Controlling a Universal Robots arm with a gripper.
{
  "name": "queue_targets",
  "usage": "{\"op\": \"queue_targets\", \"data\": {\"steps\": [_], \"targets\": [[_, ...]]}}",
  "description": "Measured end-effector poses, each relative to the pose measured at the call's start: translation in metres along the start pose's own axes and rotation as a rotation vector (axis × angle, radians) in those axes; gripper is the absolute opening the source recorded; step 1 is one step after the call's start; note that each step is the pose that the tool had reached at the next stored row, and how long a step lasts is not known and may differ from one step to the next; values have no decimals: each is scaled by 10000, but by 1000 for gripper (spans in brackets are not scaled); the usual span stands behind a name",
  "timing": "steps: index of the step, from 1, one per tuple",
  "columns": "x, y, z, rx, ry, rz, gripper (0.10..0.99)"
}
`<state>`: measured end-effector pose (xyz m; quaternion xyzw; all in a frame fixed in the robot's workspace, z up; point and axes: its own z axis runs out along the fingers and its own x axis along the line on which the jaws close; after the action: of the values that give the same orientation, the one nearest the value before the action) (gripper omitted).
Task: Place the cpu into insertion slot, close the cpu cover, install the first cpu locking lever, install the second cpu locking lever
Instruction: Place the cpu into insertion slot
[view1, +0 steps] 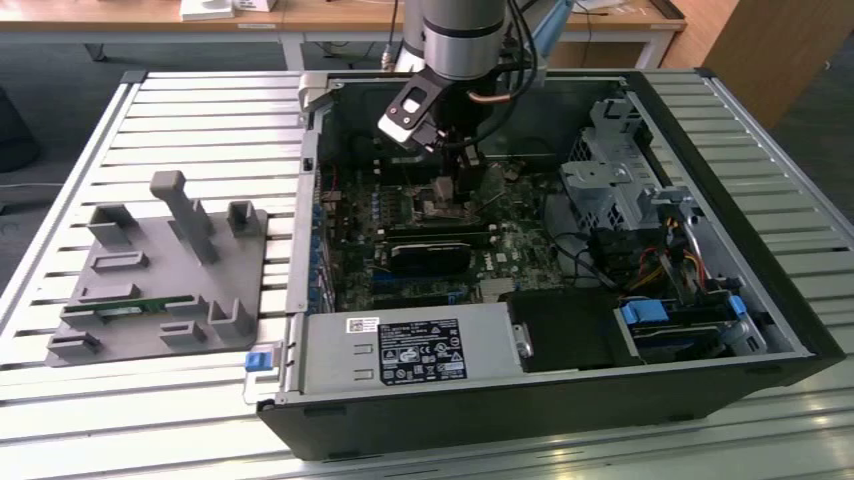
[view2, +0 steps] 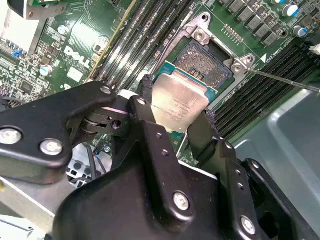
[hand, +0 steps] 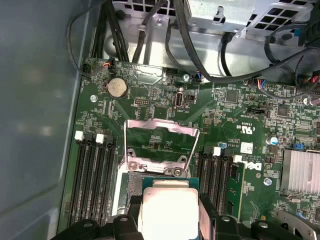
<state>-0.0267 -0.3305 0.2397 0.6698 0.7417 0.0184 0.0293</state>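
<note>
The jaws are clamped on two opposite edges of the cpu (view2: 180, 102), at the centre of the second wrist view, over the slot (view2: 206, 59). I'd reckon it light, stiff, slick and fragile underneath, so the edges are the right hold. The cover (hand: 161, 145) stands open. The case (view1: 534, 415), mid-frame in the exterior view, holds board (view1: 521, 255), drives (view1: 614, 180) and cables (view1: 663, 262).
</note>
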Motion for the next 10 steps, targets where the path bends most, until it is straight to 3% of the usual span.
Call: {"op": "queue_targets", "data": {"steps": [5,10], "targets": [[4,-3,37,2,-9,58,533],[26,-4,77,8,-37,480,533]]}}
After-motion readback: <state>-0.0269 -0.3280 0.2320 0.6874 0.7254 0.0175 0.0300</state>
